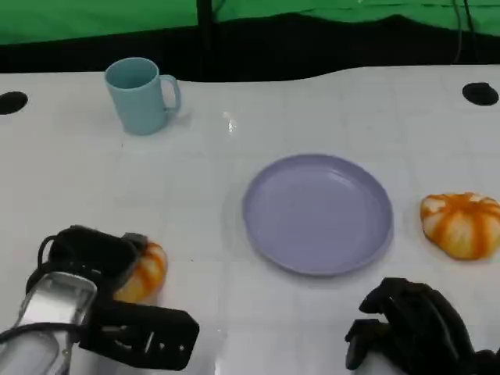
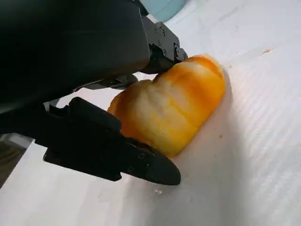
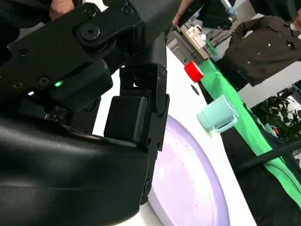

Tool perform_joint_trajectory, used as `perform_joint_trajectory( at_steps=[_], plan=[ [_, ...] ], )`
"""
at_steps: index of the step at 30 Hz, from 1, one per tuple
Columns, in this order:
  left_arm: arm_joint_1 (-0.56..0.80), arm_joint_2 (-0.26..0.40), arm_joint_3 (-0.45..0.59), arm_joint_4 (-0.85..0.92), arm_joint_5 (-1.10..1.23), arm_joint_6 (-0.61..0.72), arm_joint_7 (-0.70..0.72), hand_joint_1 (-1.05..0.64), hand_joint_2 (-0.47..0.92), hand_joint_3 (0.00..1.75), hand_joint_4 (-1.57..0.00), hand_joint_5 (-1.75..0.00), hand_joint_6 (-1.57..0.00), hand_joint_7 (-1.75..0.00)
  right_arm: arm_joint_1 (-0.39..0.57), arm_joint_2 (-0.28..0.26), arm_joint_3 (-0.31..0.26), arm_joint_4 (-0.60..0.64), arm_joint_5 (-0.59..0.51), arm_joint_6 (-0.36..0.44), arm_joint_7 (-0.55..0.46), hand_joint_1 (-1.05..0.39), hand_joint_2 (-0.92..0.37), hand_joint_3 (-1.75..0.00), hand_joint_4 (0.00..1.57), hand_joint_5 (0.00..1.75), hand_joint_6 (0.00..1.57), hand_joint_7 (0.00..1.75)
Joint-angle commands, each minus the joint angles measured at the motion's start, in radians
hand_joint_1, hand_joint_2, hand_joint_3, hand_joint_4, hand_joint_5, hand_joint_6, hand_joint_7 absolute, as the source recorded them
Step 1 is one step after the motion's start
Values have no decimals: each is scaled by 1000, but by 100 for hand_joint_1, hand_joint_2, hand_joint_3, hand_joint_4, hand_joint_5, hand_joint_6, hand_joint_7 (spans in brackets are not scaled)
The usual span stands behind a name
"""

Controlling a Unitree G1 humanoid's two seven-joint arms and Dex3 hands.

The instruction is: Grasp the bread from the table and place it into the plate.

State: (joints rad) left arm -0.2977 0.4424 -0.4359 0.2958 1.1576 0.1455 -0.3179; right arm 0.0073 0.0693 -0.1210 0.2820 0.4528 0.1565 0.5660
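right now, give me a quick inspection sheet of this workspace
surface: white table, two dark round holes near the far corners
job's things: bread at near left, on the table between the left hand's fingers; purple plate at centre, nothing on it
clutter: blue mug at far left; second orange bread right of the plate
hands: left hand around the bread; right hand curled, holding nothing
cables: thin black cable by the left forearm
surroundings: green backdrop; person beyond the table
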Motion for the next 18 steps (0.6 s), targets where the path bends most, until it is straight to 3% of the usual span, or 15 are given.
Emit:
perform_joint_trajectory(
  at_steps=[1, 3, 6, 9, 11, 12, 13, 15, 18],
  plan=[
    [-13, 26, -40, 83, -58, -51, -22, -49, 92, 18, -64, -114, -77, -6, 11, -9, -3, -10, 6, -4, -1, -103, -72, 0, 155, 79, 157, 38],
    [-19, 28, -42, 90, -84, -61, -8, -48, 92, 21, -66, -124, -84, -6, 10, -8, -4, -10, 8, -2, -1, -103, -72, 0, 155, 79, 157, 38],
    [-23, 25, -29, 92, -142, -82, 29, -42, 92, 30, -58, -163, -100, -7, 9, -7, -4, -7, 10, 0, -1, -102, -72, 0, 155, 79, 157, 38],
    [-23, 33, -27, 95, -177, -104, 72, -40, 92, 37, -55, -172, -106, -10, 9, -6, -4, -8, 10, -1, -1, -102, -72, 0, 155, 79, 157, 38],
    [-19, 36, -18, 98, -202, -122, 117, -36, 92, 42, -58, -174, -80, -82, 10, -5, -4, -9, 9, -2, -1, -102, -72, 0, 155, 79, 157, 38],
    [-18, 37, -17, 100, -211, -127, 134, -35, 92, 41, -60, -174, -72, -102, 10, -5, -4, -9, 10, -1, -2, -102, -72, 0, 155, 79, 157, 38],
    [-19, 39, -18, 102, -216, -129, 143, -34, 92, 40, -62, -175, -67, -114, 10, -5, -4, -9, 10, 0, -2, -102, -71, 0, 155, 79, 157, 38],
    [-8, 37, -6, 114, -228, -153, 234, -32, 92, 40, -64, -175, -66, -122, 10, -7, -4, -8, 10, -1, 2, -102, -71, 0, 155, 78, 157, 37],
    [-3, 29, 4, 135, -250, -164, 318, -28, 92, 42, -65, -175, -51, -154, 10, -9, -2, -8, 8, -2, 4, -102, -71, 0, 155, 78, 157, 37]
  ],
)
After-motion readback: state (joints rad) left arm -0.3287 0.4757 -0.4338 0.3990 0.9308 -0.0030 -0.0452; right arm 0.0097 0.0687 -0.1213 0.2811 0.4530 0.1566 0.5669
